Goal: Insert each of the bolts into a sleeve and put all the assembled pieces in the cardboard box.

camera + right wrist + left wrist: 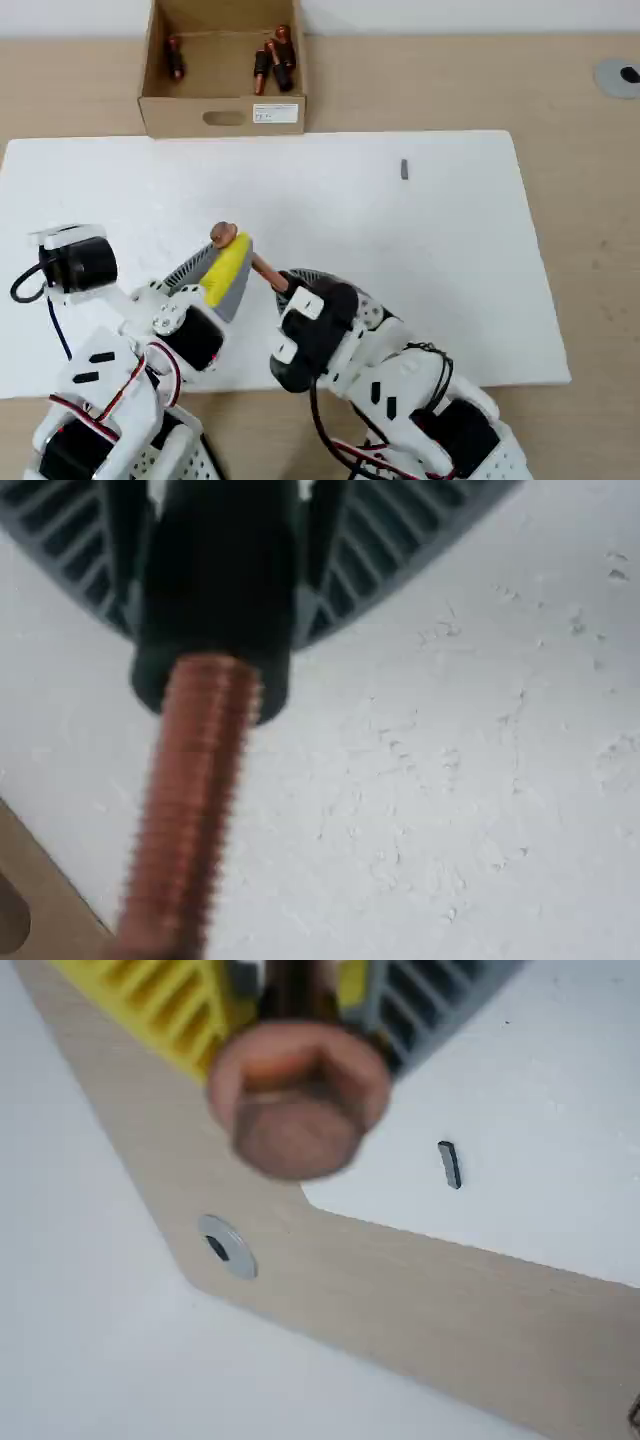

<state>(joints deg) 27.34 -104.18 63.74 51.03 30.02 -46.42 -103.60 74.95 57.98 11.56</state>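
Note:
A copper bolt (222, 235) hangs over the white mat, its hex head (300, 1095) sticking out of my left gripper (232, 250), whose yellow and grey fingers are shut on it. The bolt's threaded shaft (195, 810) runs into a black sleeve (215, 600). My right gripper (290, 285) is shut on that sleeve, close beside the left one near the mat's front. The cardboard box (180, 112) stands beyond the mat's far edge, with several assembled bolt-and-sleeve pieces (272, 58) lying in it.
A small dark piece (404, 169) lies alone on the white mat (450, 280) towards the far right. A grey disc (618, 77) is set in the wooden table at the far right corner. Both arm bases crowd the front edge.

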